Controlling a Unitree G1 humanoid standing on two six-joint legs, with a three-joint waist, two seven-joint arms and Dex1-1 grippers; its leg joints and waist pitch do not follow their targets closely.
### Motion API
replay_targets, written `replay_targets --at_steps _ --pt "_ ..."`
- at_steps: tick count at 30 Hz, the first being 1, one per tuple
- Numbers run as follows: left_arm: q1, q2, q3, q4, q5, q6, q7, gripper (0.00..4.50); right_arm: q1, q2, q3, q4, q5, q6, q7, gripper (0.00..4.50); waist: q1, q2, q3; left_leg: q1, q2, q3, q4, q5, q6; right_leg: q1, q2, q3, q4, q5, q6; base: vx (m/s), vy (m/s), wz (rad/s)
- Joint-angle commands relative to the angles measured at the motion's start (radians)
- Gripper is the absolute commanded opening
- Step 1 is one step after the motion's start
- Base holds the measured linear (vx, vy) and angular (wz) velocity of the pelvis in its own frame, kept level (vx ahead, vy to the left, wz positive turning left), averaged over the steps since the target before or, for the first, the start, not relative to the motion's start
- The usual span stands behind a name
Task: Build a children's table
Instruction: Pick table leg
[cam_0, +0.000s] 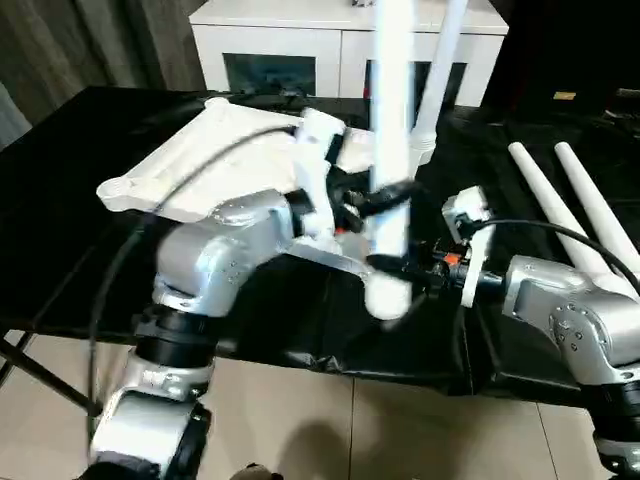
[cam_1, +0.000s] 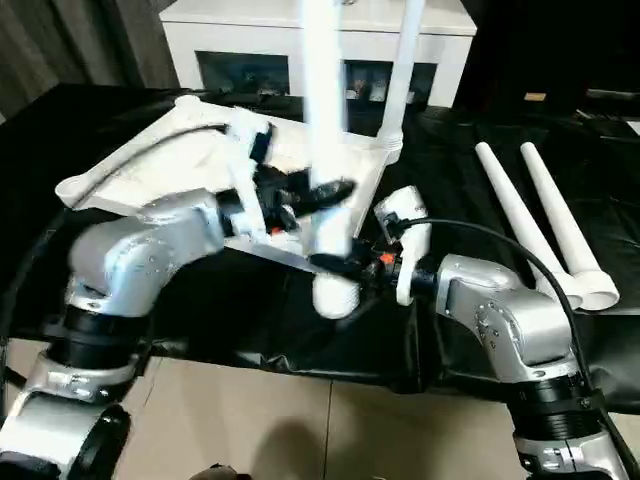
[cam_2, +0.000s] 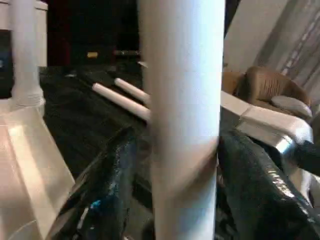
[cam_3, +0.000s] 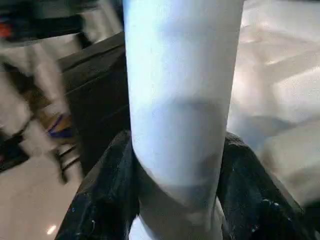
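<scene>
Upright white table leg at frame centre. Clamped between left gripper and right gripper fingers, both closed on it. Upside-down tabletop behind, upper left.

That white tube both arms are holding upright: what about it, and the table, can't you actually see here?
- Held leg: its upper end is cut off by the top edge in both eye views.
- The leg's surface inside each grip: covered by the left tool's and right tool's black fingers.
- Tabletop: the near corner is hidden by the left arm, so its socket can't be checked.
</scene>
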Motion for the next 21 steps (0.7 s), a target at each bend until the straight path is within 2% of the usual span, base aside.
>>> replay_targets --at_steps 1,2,3,5,6,7,8,9,10,11,12,13,14,15,16,17,19,20,21 --pt "0.005 0.01 0.016 -0.036 -0.024 0.023 -0.012 3.03 0.002 0.002 -0.032 -0.01 0.002 -0.022 -0.015 1.85 -0.002 -0.021 -0.075 0.018 0.037 -0.019 -0.065 -0.114 0.038 0.049 -0.039 0.028 -0.065 -0.175 -0.224 0.0 0.0 0.0" --pt "0.01 0.011 0.012 -0.046 -0.026 0.023 -0.02 3.13 0.008 0.003 -0.032 -0.019 0.008 -0.02 -0.016 1.85 -0.002 -0.017 -0.076 0.019 0.038 -0.02 -0.065 -0.115 0.038 0.048 -0.039 0.027 -0.064 -0.172 -0.225 0.0 0.0 0.0" --pt "0.013 0.007 0.009 -0.053 -0.021 0.008 -0.022 3.32 0.017 0.006 -0.032 -0.031 0.011 -0.02 -0.02 1.85 -0.003 -0.021 -0.075 0.019 0.038 -0.019 -0.066 -0.116 0.041 0.048 -0.038 0.027 -0.066 -0.17 -0.226 0.0 0.0 0.0" --pt "0.007 -0.003 0.017 -0.034 0.009 -0.046 0.003 3.43 0.027 0.008 -0.037 -0.035 -0.005 -0.036 -0.041 1.85 -0.003 -0.021 -0.074 0.018 0.038 -0.018 -0.065 -0.122 0.043 0.049 -0.039 0.028 -0.067 -0.173 -0.226 0.0 0.0 0.0" --pt "0.006 -0.006 0.021 -0.017 0.046 -0.106 0.03 3.46 0.029 0.012 -0.045 -0.029 -0.021 -0.05 -0.069 1.85 -0.002 -0.015 -0.073 0.018 0.038 -0.02 -0.066 -0.132 0.04 0.047 -0.04 0.028 -0.07 -0.19 -0.219 0.0 0.0 0.0" --pt "0.005 -0.009 0.032 0.001 0.078 -0.156 0.066 3.46 0.03 0.016 -0.056 -0.019 -0.048 -0.069 -0.108 1.85 -0.005 -0.017 -0.072 0.017 0.038 -0.021 -0.068 -0.144 0.033 0.048 -0.039 0.027 -0.075 -0.206 -0.205 0.0 0.0 0.0" --pt "0.005 -0.009 0.034 0.004 0.083 -0.164 0.072 3.48 0.03 0.017 -0.057 -0.017 -0.053 -0.071 -0.115 1.85 -0.006 -0.017 -0.072 0.018 0.039 -0.021 -0.068 -0.149 0.026 0.048 -0.038 0.027 -0.074 -0.209 -0.2 0.0 0.0 0.0" --pt "0.012 -0.012 0.07 0.019 0.112 -0.223 0.13 3.48 0.03 0.033 -0.083 0.01 -0.112 -0.123 -0.206 1.85 -0.006 -0.018 -0.073 0.019 0.038 -0.021 -0.069 -0.155 0.019 0.048 -0.038 0.027 -0.075 -0.221 -0.19 0.0 0.0 0.0" --pt "0.023 -0.012 0.094 0.018 0.126 -0.249 0.168 3.48 0.033 0.046 -0.103 0.023 -0.141 -0.152 -0.259 1.85 -0.006 -0.009 -0.073 0.019 0.038 -0.023 -0.069 -0.156 0.011 0.046 -0.039 0.027 -0.075 -0.225 -0.187 0.0 0.0 0.0" --pt "0.046 -0.009 0.117 0.013 0.162 -0.292 0.225 3.48 0.044 0.06 -0.119 0.022 -0.176 -0.209 -0.306 1.85 -0.011 -0.012 -0.073 0.019 0.035 -0.02 -0.07 -0.166 -0.005 0.043 -0.037 0.026 -0.079 -0.231 -0.18 0.0 0.0 0.0" --pt "0.087 -0.005 0.137 -0.002 0.195 -0.334 0.272 3.48 0.068 0.072 -0.119 -0.001 -0.212 -0.266 -0.333 1.85 -0.013 -0.006 -0.072 0.017 0.035 -0.023 -0.072 -0.18 -0.014 0.046 -0.037 0.025 -0.078 -0.236 -0.172 0.0 0.0 0.0" --pt "0.116 -0.002 0.147 -0.016 0.217 -0.359 0.298 3.48 0.086 0.078 -0.114 -0.024 -0.232 -0.299 -0.342 1.85 -0.018 -0.009 -0.071 0.014 0.034 -0.024 -0.073 -0.191 -0.013 0.048 -0.036 0.024 -0.08 -0.237 -0.156 0.0 0.0 0.0" --pt "0.163 0.008 0.152 -0.028 0.256 -0.364 0.346 3.48 0.116 0.097 -0.12 -0.062 -0.237 -0.306 -0.366 1.85 -0.019 -0.004 -0.073 0.015 0.035 -0.025 -0.073 -0.196 -0.011 0.049 -0.036 0.023 -0.078 -0.235 -0.152 0.0 0.0 0.0" --pt "0.19 0.013 0.154 -0.034 0.278 -0.362 0.373 3.48 0.134 0.109 -0.124 -0.085 -0.235 -0.302 -0.38 1.85 -0.026 -0.004 -0.075 0.012 0.035 -0.026 -0.072 -0.178 0.001 0.05 -0.032 0.026 -0.075 -0.189 -0.141 0.0 0.0 0.0" --pt "0.279 0.012 0.171 -0.068 0.31 -0.377 0.413 3.48 0.189 0.152 -0.142 -0.125 -0.218 -0.308 -0.411 1.85 -0.032 0.0 -0.079 0.011 0.033 -0.027 -0.071 -0.161 0.016 0.051 -0.03 0.023 -0.071 -0.151 -0.148 0.0 0.0 0.0" --pt "0.281 0.012 0.171 -0.069 0.311 -0.378 0.414 3.48 0.191 0.153 -0.142 -0.126 -0.219 -0.309 -0.412 1.85 -0.033 0.0 -0.078 0.01 0.036 -0.027 -0.073 -0.161 0.025 0.051 -0.033 0.024 -0.073 -0.144 -0.15 0.0 0.0 0.0" --pt "0.404 0.011 0.163 -0.116 0.368 -0.382 0.466 3.48 0.28 0.194 -0.127 -0.166 -0.221 -0.322 -0.443 1.85 -0.035 0.006 -0.079 0.014 0.042 -0.029 -0.076 -0.176 0.034 0.046 -0.032 0.023 -0.074 -0.142 -0.174 0.0 0.0 0.0" --pt "0.407 0.011 0.162 -0.117 0.37 -0.38 0.467 3.48 0.282 0.195 -0.126 -0.167 -0.22 -0.321 -0.443 1.85 -0.036 0.005 -0.075 0.012 0.041 -0.028 -0.079 -0.187 0.036 0.046 -0.031 0.022 -0.078 -0.152 -0.174 0.0 0.0 0.0" --pt "0.45 0.014 0.148 -0.135 0.408 -0.396 0.495 3.48 0.315 0.204 -0.104 -0.168 -0.242 -0.327 -0.461 1.85 -0.035 0.004 -0.076 0.016 0.041 -0.029 -0.081 -0.217 0.03 0.043 -0.031 0.022 -0.079 -0.187 -0.174 0.0 0.0 0.0"
